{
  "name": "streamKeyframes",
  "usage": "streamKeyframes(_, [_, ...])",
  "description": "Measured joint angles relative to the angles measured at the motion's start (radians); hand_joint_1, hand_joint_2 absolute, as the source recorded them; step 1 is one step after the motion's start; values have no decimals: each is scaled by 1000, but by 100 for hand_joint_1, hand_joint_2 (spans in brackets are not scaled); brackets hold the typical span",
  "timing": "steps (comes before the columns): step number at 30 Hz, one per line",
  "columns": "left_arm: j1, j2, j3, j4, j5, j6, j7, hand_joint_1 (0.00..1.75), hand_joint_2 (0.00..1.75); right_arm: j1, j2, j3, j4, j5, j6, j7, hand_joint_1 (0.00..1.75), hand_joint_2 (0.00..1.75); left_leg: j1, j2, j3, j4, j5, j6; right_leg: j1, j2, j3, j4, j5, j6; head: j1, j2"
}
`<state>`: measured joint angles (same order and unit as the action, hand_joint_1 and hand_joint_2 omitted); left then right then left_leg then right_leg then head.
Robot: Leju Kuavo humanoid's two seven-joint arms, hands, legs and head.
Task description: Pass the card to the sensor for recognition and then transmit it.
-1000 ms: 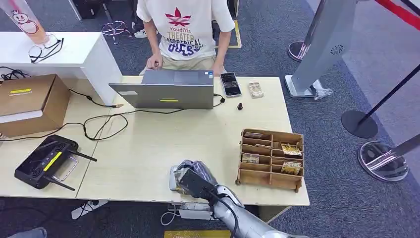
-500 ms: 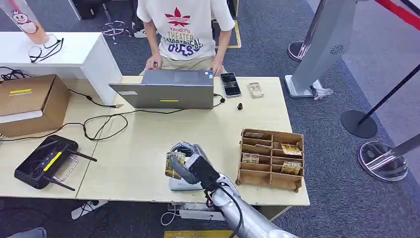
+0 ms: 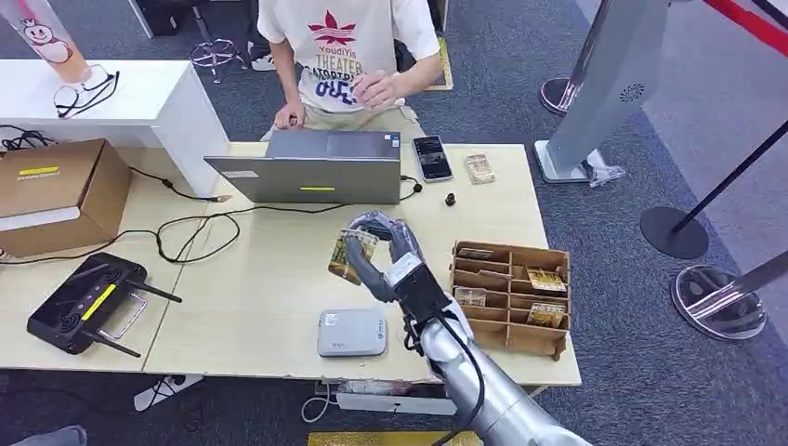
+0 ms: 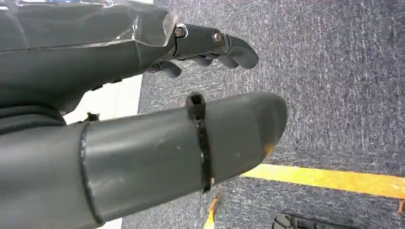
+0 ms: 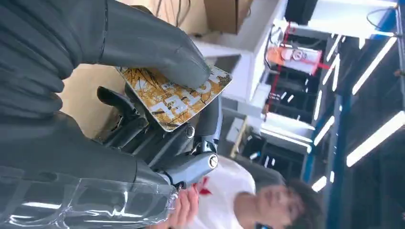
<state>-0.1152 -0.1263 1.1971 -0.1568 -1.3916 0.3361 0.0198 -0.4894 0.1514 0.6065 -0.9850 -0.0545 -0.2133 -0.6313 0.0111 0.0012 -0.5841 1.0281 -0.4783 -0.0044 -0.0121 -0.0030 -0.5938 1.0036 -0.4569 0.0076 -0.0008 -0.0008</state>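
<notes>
We judge the sensor step to be done with and the handover to be the step in hand: our right hand (image 3: 386, 249) is raised above the surface (image 3: 279, 269), well clear of the grey sensor (image 3: 351, 333) that lies near the front edge, and it carries the card (image 3: 351, 255) toward the far side. The card sits pinched between the thumb and the darker fingers, its printed orange face showing in the right wrist view (image 5: 176, 98), tilted rather than flat. Our left hand (image 4: 181, 95) hangs beside the body over the carpet, fingers apart and holding nothing. Across the surface a person (image 3: 348, 51) sits behind the laptop (image 3: 311, 167), with one hand (image 3: 376, 90) lifted in front of the chest, perhaps readying to receive. The next move, as we see it, calls for reaching further forward over the laptop, keeping the pinch firm until the person's fingers have the card, then releasing. The laptop lid is the thing to clear on the way.
</notes>
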Motion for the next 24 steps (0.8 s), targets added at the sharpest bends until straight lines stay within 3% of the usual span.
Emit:
streamKeyframes(11, [-18, -5, -19, 0, -10, -6, 11, 0, 0, -159, -20, -48, 12, 135, -89, 41, 175, 175, 0, 0, 0, 0, 1, 0, 0, 0, 0, 0, 1, 0, 0, 0])
streamKeyframes(24, [-39, -11, -42, 0, -20, -7, 34, 0, 0, -280, -19, -53, 178, 311, -266, 39, 175, 175, 0, 0, 0, 0, 1, 0, 0, 0, 0, 0, 1, 0, 0, 0])
